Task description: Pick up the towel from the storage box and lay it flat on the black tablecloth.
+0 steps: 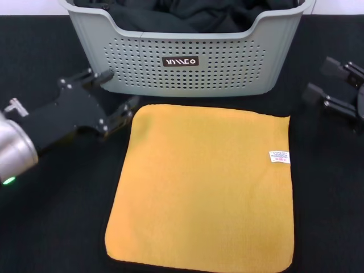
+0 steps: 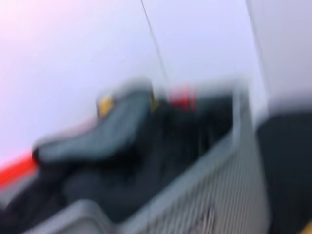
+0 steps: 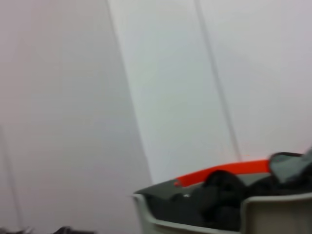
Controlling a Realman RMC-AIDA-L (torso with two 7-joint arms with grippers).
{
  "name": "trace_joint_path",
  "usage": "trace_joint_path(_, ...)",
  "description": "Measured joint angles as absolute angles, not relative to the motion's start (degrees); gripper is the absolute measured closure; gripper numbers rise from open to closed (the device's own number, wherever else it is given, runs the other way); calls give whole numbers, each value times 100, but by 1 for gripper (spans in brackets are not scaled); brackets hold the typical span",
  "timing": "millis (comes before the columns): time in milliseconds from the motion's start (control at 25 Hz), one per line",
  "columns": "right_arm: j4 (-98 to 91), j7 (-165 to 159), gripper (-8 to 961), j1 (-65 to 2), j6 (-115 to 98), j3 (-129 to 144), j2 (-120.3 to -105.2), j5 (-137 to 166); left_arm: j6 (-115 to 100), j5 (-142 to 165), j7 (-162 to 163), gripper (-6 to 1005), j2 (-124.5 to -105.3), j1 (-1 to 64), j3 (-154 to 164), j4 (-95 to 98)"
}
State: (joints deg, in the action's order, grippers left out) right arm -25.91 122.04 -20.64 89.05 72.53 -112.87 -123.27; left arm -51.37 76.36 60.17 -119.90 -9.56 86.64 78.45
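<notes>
On black tablecloth (image 1: pixel 51 227), flat towel (image 1: pixel 205 187).

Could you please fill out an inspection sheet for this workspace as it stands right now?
Surface: black tablecloth covers the table.
Job's things: towel lies flat, orange side up, label showing, in front of the storage box.
Clutter: dark fabric bundled inside the box.
Grippers: left gripper by the towel's far left corner, jaws open, empty; right gripper right of the box, jaws open, empty.
Cables: nothing seen.
Surroundings: pale wall behind; an orange strip beyond the box.
</notes>
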Motion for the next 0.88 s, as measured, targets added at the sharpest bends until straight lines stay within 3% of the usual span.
trace_joint_path(200, -3009, 11831, 139, -2092, 9598, 7251, -11077, -11900, -7453, 6059, 6447, 381, -11975, -137, 7938, 6084)
trace_joint_path(320, -3328, 11576, 139, -2082, 9806, 7253, -11050, -11588, -8300, 6094, 6522, 382, -11969, 447, 7835, 5227)
trace_joint_path(600, -4167, 11397, 140, -1902, 10034, 7277, -11202, -10792, -9511, 6838, 6532, 385, -11880, 1572, 7814, 3935)
trace_joint_path(880, -4850, 11426, 141, -1480, 10153, 7280, -11293, -10433, -10003, 6936, 6416, 387, -11840, 1555, 7797, 3773)
